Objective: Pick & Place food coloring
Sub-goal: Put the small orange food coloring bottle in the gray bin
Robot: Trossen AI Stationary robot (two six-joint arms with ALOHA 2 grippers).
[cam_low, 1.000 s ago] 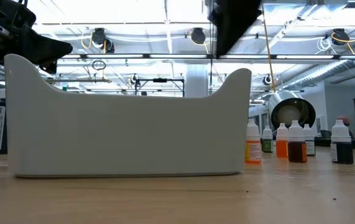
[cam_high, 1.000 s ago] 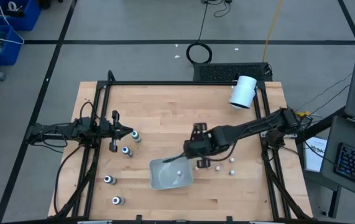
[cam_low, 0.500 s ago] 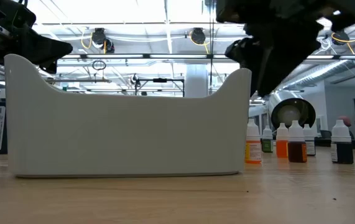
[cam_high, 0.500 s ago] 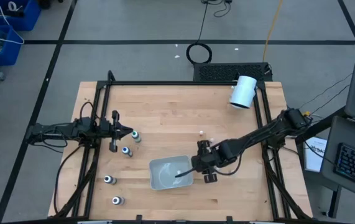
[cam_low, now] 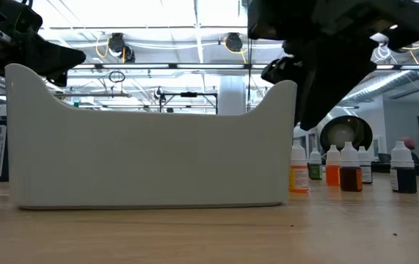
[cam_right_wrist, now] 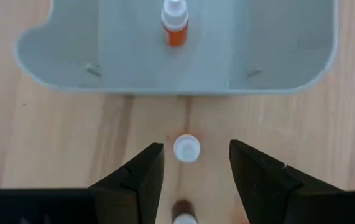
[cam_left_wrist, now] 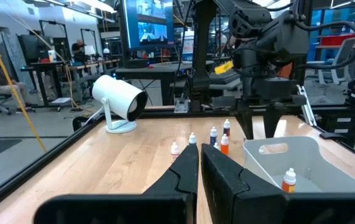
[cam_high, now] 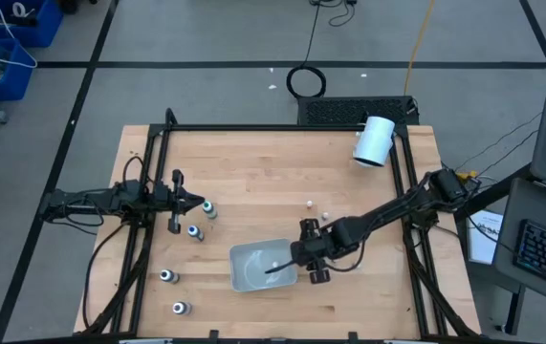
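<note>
the right gripper (cam_high: 313,258) has swung in from beyond the tray's top-right corner to the tray's (cam_high: 239,277) right edge, low over the table. a second ago it sat further up the table with its jaws narrower; they have since spread, and in the right wrist view they now stand apart on either side of a white-capped bottle (cam_right_wrist: 186,149) standing on the wood just outside the tray wall, touching nothing. a second bottle (cam_right_wrist: 184,219) shows right behind it, near the wrist.

one orange bottle (cam_right_wrist: 175,23) already stands inside the tray, so at least one placement looks done and the arm seems lined up for the next pick: descend, then close on the capped bottle. the neighbour so near is the risk, since a finger could knock it.

the remaining bottles are scattered: four (cam_high: 196,231) on the left half of the table, two tiny ones (cam_high: 309,204) above the right gripper.

the left gripper (cam_high: 202,203) waits at the left edge, jaws pressed together on nothing, the nearest bottle just beside its tip.
</note>
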